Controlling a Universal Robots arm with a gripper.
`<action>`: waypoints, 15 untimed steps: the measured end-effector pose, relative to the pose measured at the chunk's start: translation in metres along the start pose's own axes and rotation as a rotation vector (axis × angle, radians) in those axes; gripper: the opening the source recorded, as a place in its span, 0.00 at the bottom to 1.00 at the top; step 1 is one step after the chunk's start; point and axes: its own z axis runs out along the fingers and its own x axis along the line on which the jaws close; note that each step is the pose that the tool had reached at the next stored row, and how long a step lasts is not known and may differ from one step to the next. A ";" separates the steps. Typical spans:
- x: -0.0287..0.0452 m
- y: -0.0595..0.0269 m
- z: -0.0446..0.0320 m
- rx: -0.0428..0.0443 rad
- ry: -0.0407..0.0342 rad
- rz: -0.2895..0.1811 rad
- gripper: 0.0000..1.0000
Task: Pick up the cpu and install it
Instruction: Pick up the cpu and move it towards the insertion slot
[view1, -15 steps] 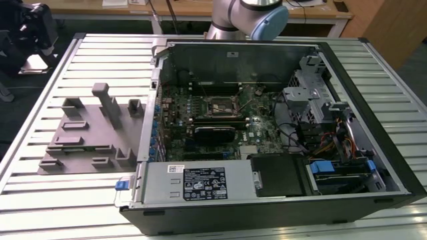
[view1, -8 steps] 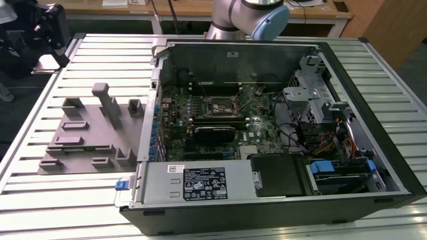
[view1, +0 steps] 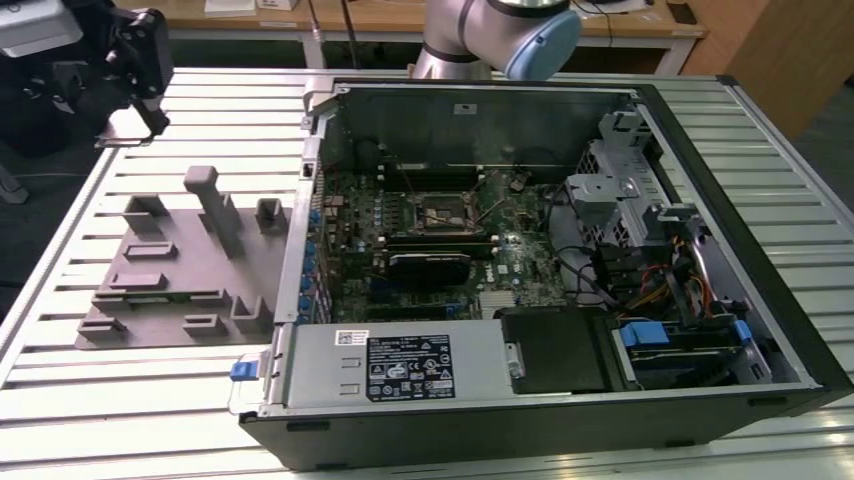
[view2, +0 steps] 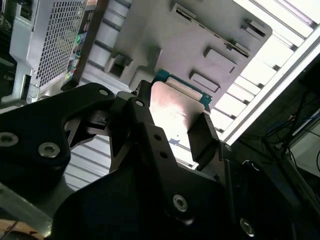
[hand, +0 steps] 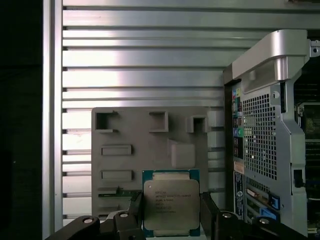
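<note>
Bright glare streaks the slatted table (hand: 150, 50); its surroundings lie dark.

My gripper (hand: 172, 216): matte black, with bright silver screw heads (hand: 88, 220). The cpu (hand: 171, 207): pale silver lid with fine dark print, teal-green rim. Fixture plate (hand: 150, 150): uniform mid-grey. Table (hand: 150, 50): silver, ribbed in parallel slats. Computer case (view1: 534, 440): black shell, silver perforated rear panel (hand: 260, 135), green motherboard (view1: 400, 215), blue pull tab (view1: 243, 369).

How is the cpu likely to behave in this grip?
The cpu looks stiff: a flat chip with a metal top, so it probably won't flex. Held by its thin edges in the gripper, its smooth sides might slip or twist. Being small and thin, it is likely light.
</note>
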 end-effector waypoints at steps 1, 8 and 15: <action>-0.0028 0.0001 0.0002 -0.0001 -0.0001 0.000 0.54; -0.0219 0.0007 0.0012 -0.0001 -0.0001 0.000 0.54; -0.0448 0.0014 0.0024 -0.0001 -0.0001 0.000 0.54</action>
